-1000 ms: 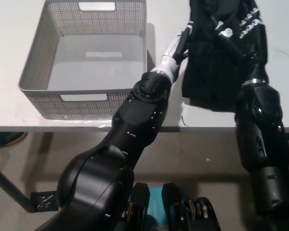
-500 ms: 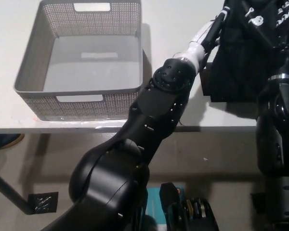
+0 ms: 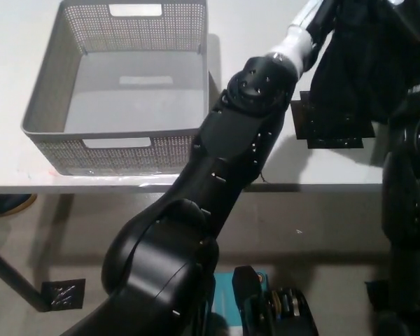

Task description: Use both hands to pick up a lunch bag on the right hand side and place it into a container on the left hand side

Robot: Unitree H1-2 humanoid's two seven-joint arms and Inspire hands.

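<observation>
Head view. The grey mesh container [image 3: 63,105] stands on the white table [image 3: 252,28], near its front edge, and holds nothing. The black lunch bag [image 3: 360,77] is well to the right of the container, at the picture's upper right, raised off the table with a flat black pad lying below it. A second ago it hung lower and nearer the container; it has since gone up and further right in the picture, while the container has barely shifted. So the bag is lifted but not yet carried toward the container.

The left hand [image 3: 315,17] presses the bag's left side at the top edge; only its white wrist shows, so its grasp cannot be told. The right hand is partly in view; its fingers are beyond the frame.

Judgement: lift done, transfer to the container outstanding.
</observation>
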